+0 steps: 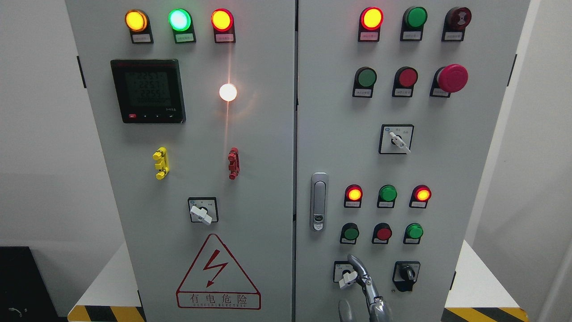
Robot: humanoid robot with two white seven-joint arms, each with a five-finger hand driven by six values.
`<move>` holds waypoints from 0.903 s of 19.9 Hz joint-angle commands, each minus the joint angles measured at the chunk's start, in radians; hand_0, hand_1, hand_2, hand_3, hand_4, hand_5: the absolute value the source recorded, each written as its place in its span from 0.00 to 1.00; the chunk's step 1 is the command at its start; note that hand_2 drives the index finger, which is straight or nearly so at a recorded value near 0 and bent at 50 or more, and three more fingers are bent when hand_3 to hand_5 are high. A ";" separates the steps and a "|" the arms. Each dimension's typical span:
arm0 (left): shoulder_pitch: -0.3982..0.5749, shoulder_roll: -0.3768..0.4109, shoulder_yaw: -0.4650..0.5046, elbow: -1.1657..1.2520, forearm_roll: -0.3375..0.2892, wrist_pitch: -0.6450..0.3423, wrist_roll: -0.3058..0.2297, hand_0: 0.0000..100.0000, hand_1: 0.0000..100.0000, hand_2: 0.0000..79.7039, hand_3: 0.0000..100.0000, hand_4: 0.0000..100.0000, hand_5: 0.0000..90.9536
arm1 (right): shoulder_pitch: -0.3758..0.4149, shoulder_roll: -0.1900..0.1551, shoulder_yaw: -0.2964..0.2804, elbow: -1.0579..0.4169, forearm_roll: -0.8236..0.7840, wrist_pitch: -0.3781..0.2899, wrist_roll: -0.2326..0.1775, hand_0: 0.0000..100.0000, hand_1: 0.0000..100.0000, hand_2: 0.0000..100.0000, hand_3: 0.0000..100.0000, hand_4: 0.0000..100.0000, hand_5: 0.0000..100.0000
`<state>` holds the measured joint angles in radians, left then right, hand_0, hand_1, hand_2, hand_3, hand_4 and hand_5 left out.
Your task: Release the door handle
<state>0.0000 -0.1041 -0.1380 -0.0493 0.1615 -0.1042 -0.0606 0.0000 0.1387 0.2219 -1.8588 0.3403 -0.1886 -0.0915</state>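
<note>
The silver door handle (pixel 319 201) lies flat and upright on the left edge of the cabinet's right door (pixel 447 170). My right hand (pixel 357 286) rises from the bottom edge, below and to the right of the handle and apart from it. Its fingers (pixel 360 269) are stretched out and hold nothing. One fingertip is next to the white knob of a rotary switch (pixel 346 275); I cannot tell if it touches. The left hand is not in view.
The grey cabinet's two doors are shut, with the seam (pixel 295 134) between them. The doors carry lit lamps, push buttons, a red emergency button (pixel 452 78), a meter (pixel 148 91) and rotary switches. The cabinet stands on a white base with hazard stripes (pixel 482 313).
</note>
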 commanded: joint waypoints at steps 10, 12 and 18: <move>0.009 0.000 0.000 0.000 0.000 0.000 0.001 0.12 0.56 0.00 0.00 0.00 0.00 | -0.025 -0.001 -0.001 0.000 -0.001 0.004 -0.001 0.36 0.10 0.00 0.14 0.15 0.13; 0.009 0.000 0.000 0.000 0.000 0.000 0.001 0.12 0.56 0.00 0.00 0.00 0.00 | -0.025 -0.001 0.001 0.000 0.000 0.004 -0.001 0.36 0.10 0.00 0.14 0.15 0.13; 0.009 0.000 0.000 0.000 0.001 0.000 0.001 0.12 0.56 0.00 0.00 0.00 0.00 | -0.025 -0.001 0.001 0.000 0.000 0.004 -0.001 0.36 0.10 0.00 0.14 0.16 0.13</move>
<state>0.0000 -0.1041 -0.1381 -0.0494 0.1614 -0.1042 -0.0606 0.0000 0.1381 0.2219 -1.8591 0.3401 -0.1847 -0.0916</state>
